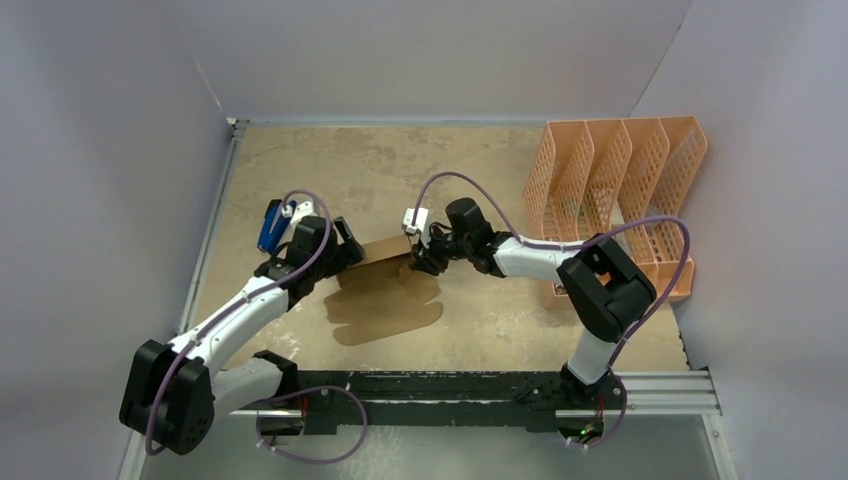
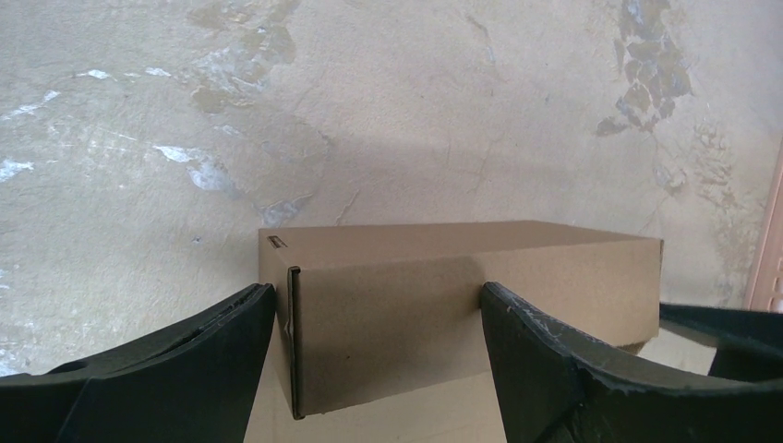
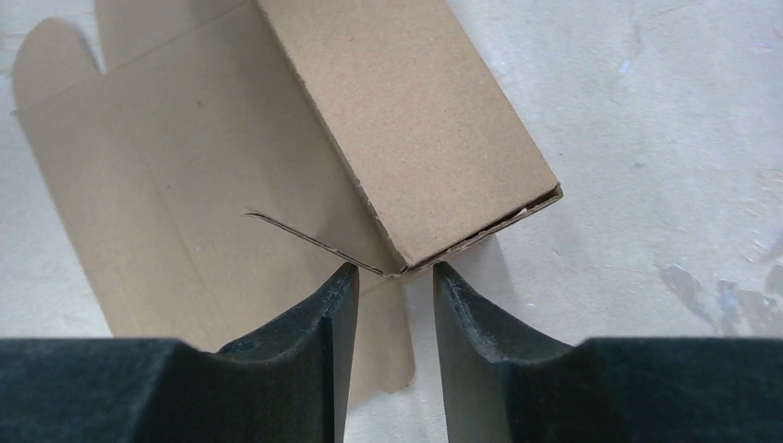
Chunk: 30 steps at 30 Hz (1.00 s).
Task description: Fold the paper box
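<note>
Two grippers met at the paper box (image 1: 385, 285) mid-counter | left gripper (image 2: 374, 318) spread wide, fingers straddling the folded-up wall's end, contact unclear | right gripper (image 3: 392, 295) narrowly parted at its other end, gripping nothing | overhead showed the file organizer (image 1: 610, 170) at the far right corner.

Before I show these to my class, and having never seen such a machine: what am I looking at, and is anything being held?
Two robot arms are bolted at the table's near edge. The overhead picture looks down on both; the other two come from cameras on each wrist. On the stained tan table lies a plain brown cardboard box, partly folded: one long wall stands up, most flaps lie flat. The left hand straddles that wall's end with open fingers. The right hand is open too, close to the wall's other end. Neither clearly grips it. At the far right stands a peach-orange perforated plastic file organizer.
</note>
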Motion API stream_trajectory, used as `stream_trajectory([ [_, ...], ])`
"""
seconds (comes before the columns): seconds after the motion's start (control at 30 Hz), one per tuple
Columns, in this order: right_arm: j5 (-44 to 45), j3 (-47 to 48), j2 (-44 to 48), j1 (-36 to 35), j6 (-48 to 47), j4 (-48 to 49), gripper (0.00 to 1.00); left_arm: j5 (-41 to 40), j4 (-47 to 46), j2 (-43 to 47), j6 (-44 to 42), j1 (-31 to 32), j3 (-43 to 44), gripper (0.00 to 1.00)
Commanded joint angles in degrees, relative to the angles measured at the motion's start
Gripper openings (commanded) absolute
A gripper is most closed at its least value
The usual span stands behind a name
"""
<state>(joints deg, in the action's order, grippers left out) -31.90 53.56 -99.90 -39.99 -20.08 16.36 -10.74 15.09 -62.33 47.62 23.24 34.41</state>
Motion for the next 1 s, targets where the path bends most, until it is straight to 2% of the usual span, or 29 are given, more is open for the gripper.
stream_trajectory([
  [0.0, 7.2, -1.9, 0.5, -1.4, 3.0, 12.0, 0.41, 5.9, -0.8, -1.4, -1.9, 0.4, 2.1, 0.81],
  [0.2, 13.0, -1.4, -1.6, -2.2, 3.6, 15.5, 0.56, 7.1, -0.1, -2.5, -2.9, 0.4, 2.9, 0.81],
  [0.27, 15.8, -0.6, -2.8, -2.6, 3.6, 15.0, 0.58, 7.4, 0.4, -3.1, -3.5, 0.4, 3.3, 0.81],
  [0.37, 17.4, -1.0, -3.7, -2.6, 3.6, 17.3, 0.58, 6.7, 2.4, -3.3, -6.0, 0.4, 5.0, 0.81],
  [0.63, 17.0, -1.8, -4.2, -2.6, 3.1, 18.2, 0.58, 3.0, 15.4, -5.5, -20.7, -2.1, 23.2, 0.83],
  [0.8, 16.2, -2.2, -4.0, -2.6, 3.3, 18.3, 0.58, 5.3, 15.9, -12.4, -27.1, -3.5, 32.7, 0.84],
  [0.97, 15.7, -2.1, -4.2, -2.5, 3.5, 18.9, 0.58, 10.1, 11.9, -21.7, -29.1, -5.8, 36.1, 0.84],
])
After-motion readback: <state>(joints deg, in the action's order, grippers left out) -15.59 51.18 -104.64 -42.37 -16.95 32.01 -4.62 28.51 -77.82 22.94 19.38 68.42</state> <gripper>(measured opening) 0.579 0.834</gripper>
